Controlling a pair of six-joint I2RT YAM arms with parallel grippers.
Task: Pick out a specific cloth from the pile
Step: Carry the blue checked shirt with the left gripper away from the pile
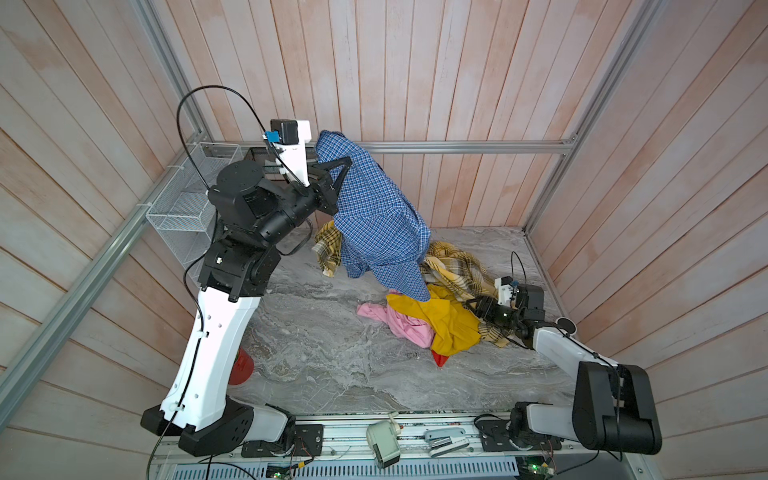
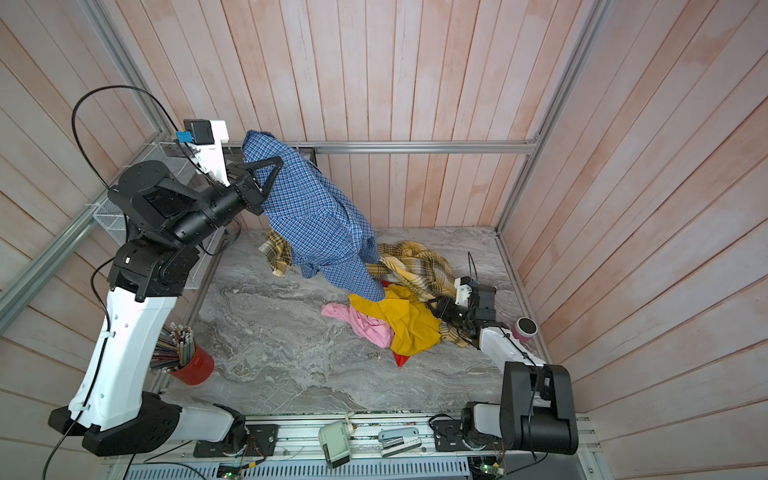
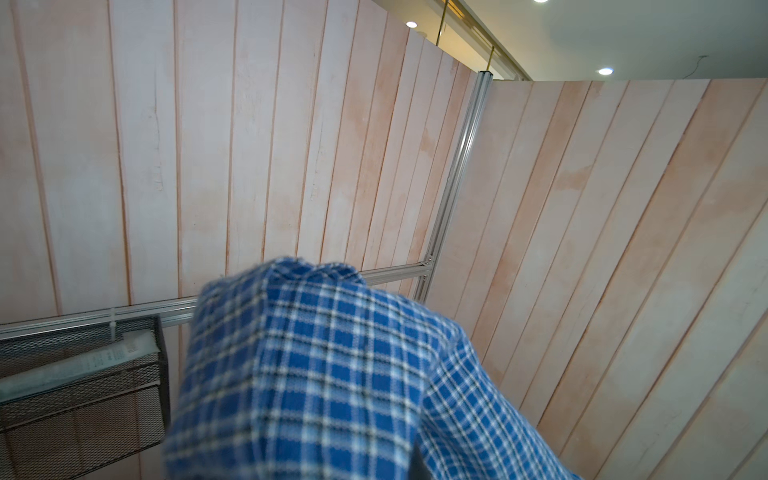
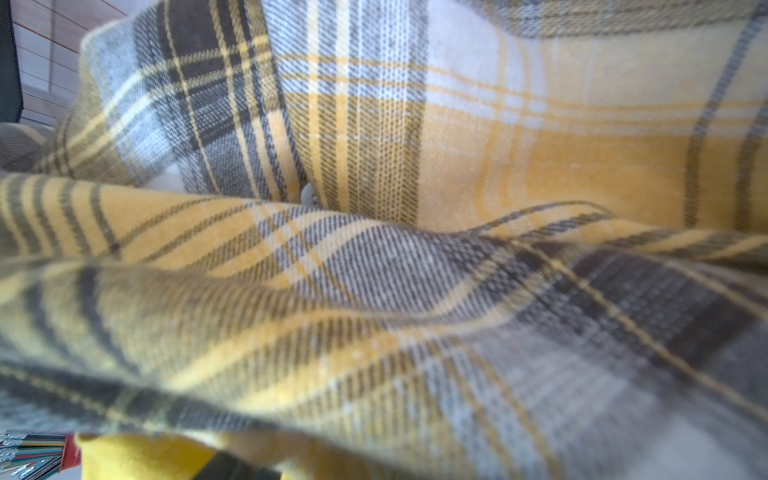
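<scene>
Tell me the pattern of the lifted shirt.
Blue shirt, fine white-and-dark check; clearest in the left wrist view.

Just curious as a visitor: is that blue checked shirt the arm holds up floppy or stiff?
Probably floppy: the blue checked shirt hangs in folds from the left gripper. Likely light, as one pinch carries it. Its tail may drag on the pile.

The blue checked shirt (image 1: 374,216) is thin woven cloth, matt. The plaid (image 4: 415,270) is thicker twill cloth, soft and slightly fuzzy. The worktop (image 1: 332,353) is grey, marble-patterned, smooth with a faint sheen. Walls (image 1: 457,75) are pale matt wood planks. The rail (image 1: 457,146) is brushed metal, the basket (image 1: 178,218) white wire mesh.
</scene>
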